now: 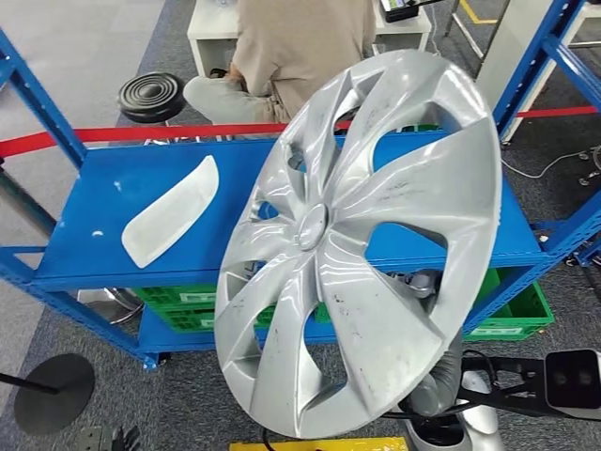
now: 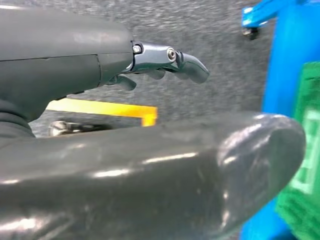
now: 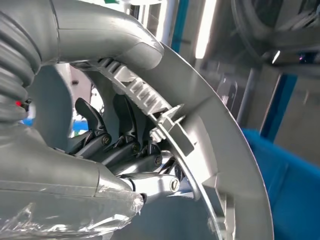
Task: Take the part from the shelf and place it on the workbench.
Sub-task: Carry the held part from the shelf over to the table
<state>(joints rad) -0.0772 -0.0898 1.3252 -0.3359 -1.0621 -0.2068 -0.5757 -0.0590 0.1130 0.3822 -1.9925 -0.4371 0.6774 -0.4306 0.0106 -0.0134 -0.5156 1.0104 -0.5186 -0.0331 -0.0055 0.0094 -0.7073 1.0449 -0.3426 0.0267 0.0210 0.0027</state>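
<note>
At the lower middle of the right wrist view, the right hand [image 3: 124, 150] grips the rim of the silver wheel cover [image 1: 354, 240]: its dark fingers [image 3: 130, 117] curl over the ribbed inner edge of the cover while the thick grey thumb lies along the rim's other side. From the head view the cover takes up the centre and right of the frame, tilted with its upper edge leaning toward the upper right, held up in front of the blue shelf [image 1: 128, 202] and off its surface. Part of the right arm's grey ribbed sleeve shows below the cover at the lower right of that frame.

The left hand [image 2: 166, 62] appears in the left wrist view near the upper middle of the frame, with nothing in it; its fingers reach out, slightly bent and apart from the thumb, above grey carpet with a strip of yellow floor tape [image 2: 109, 109].

On the shelf's top deck, at the middle left of the head view, lies a white curved plastic part [image 1: 170, 211]. Green crates [image 1: 528, 315] sit on the lower level. Behind the shelf, at the upper centre, a person [image 1: 304, 47] in a tan top sits, and a red barrier tape [image 1: 106, 134] runs across the frame.
</note>
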